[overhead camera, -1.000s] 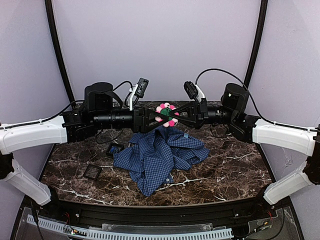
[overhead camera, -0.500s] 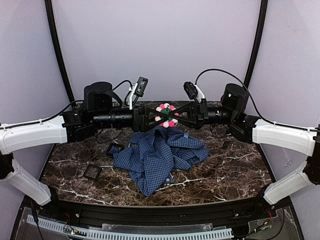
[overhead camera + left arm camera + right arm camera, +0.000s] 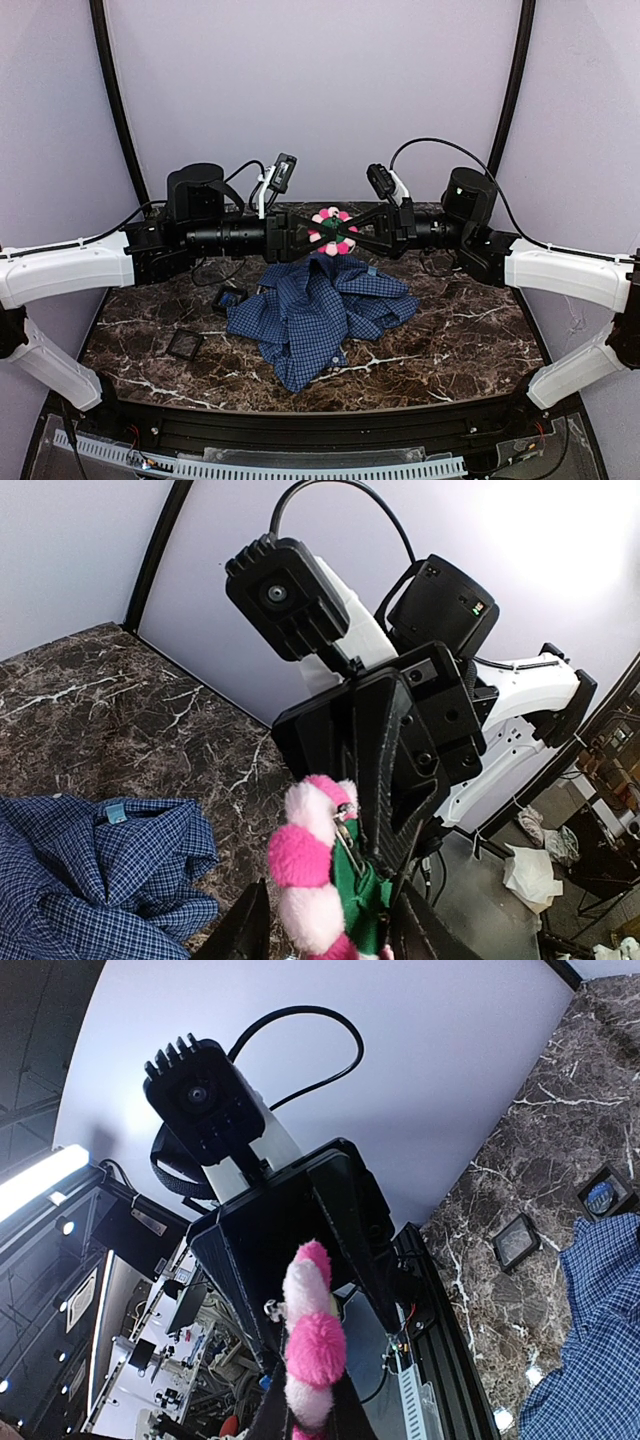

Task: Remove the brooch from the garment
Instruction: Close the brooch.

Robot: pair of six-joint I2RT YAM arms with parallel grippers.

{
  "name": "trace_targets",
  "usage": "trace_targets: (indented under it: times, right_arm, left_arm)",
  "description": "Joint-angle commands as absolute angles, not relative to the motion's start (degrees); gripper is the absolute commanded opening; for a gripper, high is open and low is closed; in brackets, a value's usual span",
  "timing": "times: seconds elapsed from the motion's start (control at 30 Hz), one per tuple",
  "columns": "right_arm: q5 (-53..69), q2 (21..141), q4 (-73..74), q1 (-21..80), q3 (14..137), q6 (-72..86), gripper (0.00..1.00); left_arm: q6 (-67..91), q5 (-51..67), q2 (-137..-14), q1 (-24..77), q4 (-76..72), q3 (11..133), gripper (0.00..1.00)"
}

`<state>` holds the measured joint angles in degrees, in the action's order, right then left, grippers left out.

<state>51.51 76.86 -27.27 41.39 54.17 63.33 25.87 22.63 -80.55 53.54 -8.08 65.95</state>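
The brooch, a flower of pink and pale petals with a green back, hangs in the air between my two grippers. The left gripper is shut on it from the left and the right gripper from the right. In the left wrist view the brooch sits edge-on between my fingers, its metal pin showing on the green back. In the right wrist view it is clamped between narrow fingers. The garment, a blue checked shirt, lies crumpled on the table below, and it also shows in the left wrist view.
Two small black square trays lie left of the shirt on the dark marble table. Black frame posts stand at the back corners. A light-blue tag shows on the shirt.
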Motion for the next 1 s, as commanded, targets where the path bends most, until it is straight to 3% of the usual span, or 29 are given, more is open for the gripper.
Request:
trace_targets:
  times: [0.0,0.47,0.97]
  right_arm:
    - [53.1,76.91,-31.03,42.35,53.64,63.12,0.0]
    - [56.44,77.43,-34.61,42.6,54.06,63.61,0.0]
    - [59.74,77.65,-33.74,42.89,55.81,61.08,0.0]
  left_arm:
    - [25.74,24.29,-78.95,53.52,-8.88,66.47,0.39]
    - [28.34,30.54,-78.66,52.11,-9.89,66.45,0.25]
    - [32.85,38.27,-80.42,50.76,-11.75,67.17,0.19]
